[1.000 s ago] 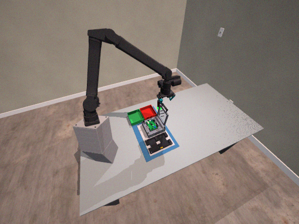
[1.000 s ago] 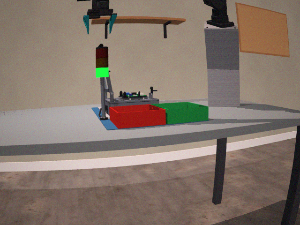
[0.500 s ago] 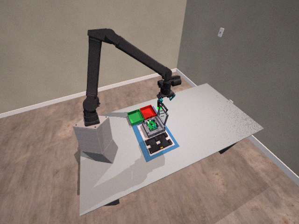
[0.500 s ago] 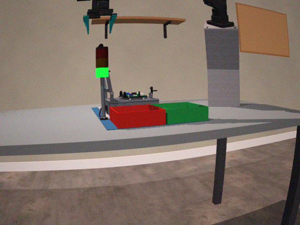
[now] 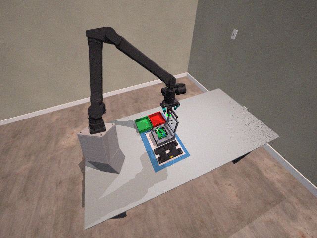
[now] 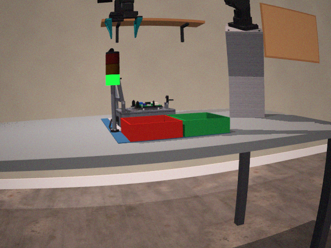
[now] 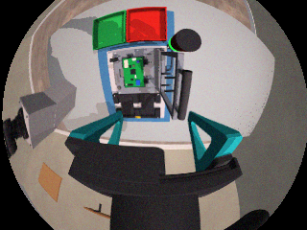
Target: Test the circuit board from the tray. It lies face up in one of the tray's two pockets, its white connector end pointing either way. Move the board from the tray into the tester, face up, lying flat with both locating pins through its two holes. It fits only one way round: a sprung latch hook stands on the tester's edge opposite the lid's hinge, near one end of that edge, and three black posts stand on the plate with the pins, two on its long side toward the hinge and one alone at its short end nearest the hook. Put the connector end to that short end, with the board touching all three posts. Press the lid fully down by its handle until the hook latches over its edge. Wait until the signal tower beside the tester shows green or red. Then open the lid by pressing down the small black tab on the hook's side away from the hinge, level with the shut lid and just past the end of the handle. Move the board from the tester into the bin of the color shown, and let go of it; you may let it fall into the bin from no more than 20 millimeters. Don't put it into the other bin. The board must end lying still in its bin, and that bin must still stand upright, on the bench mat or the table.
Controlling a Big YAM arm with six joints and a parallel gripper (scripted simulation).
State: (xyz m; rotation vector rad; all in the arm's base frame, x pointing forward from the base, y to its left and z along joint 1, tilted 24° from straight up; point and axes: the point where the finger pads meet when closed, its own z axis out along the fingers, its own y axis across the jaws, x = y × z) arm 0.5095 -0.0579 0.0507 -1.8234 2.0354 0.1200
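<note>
Top view: the circuit board [image 5: 161, 133] lies face up in the tester [image 5: 156, 139] with the lid [image 5: 173, 124] raised, between the two bins and the black tray [image 5: 167, 152]. Exterior view: the gripper [image 6: 123, 26] hangs well above the signal tower [image 6: 112, 68], fingers spread and holding nothing; the tower's lowest segment is lit green. Wrist view: the board [image 7: 133, 72] sits just below the green bin [image 7: 109, 31] and red bin [image 7: 148, 23].

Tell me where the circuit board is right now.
The circuit board lies face up on the tester under the raised lid, seen in the top view between the two bins and the black tray.
</note>
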